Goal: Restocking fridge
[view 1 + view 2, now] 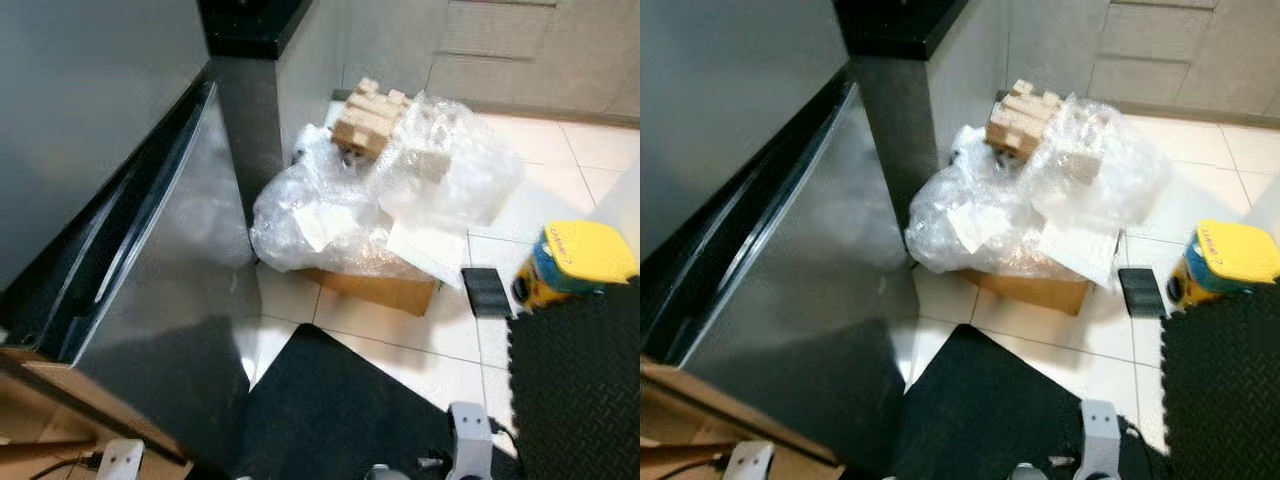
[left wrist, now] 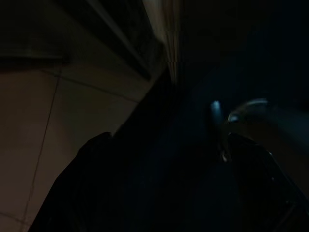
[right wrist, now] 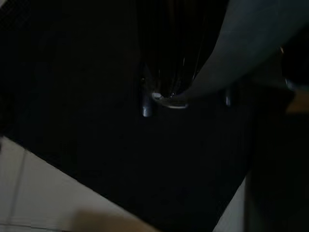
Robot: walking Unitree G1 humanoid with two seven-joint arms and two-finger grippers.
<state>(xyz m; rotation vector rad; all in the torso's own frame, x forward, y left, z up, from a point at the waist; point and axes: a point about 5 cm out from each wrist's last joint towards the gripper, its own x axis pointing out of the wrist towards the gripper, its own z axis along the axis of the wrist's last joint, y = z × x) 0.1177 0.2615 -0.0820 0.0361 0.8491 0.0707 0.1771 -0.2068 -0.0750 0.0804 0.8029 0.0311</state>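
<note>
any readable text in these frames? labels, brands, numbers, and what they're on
Yellow and blue container, on the floor at the robot's right: dark lettering on its yellow top, too blurred to read.
Wooden block stack on the bubble wrap: no markings legible.
Cardboard box: no print visible.
Nothing else carries text.

Yellow container (image 1: pixel 578 262): dark lettering on top, unreadable.

Pale tiled floor (image 1: pixel 545 190), black mat (image 1: pixel 340 410), cardboard box (image 1: pixel 385 288) under bubble wrap (image 1: pixel 400 190), yellow container (image 1: pixel 575 262), black foam mat (image 1: pixel 580 400)
</note>
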